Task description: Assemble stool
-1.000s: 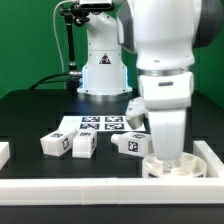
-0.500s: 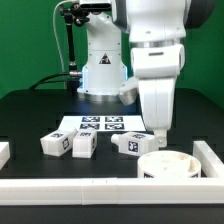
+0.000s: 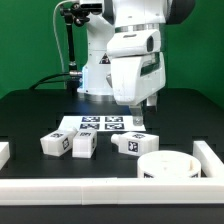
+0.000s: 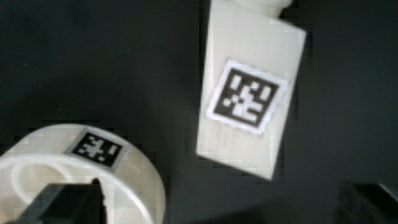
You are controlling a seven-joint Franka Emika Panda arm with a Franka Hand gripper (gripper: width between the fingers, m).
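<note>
Seat (image 3: 167, 165) now sits released in the near corner of your worktop (image 3: 30, 115), on the exterior view's right. Your jaws have lifted off, spread and empty, swinging toward the exterior view's left over a leg (image 3: 130, 143). Leg pickup looks next.

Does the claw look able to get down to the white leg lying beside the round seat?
Probably yes. The gripper hangs open above that leg, with nothing on top of it. The seat lies close beside it but apart in the wrist view, so it should fit.
</note>
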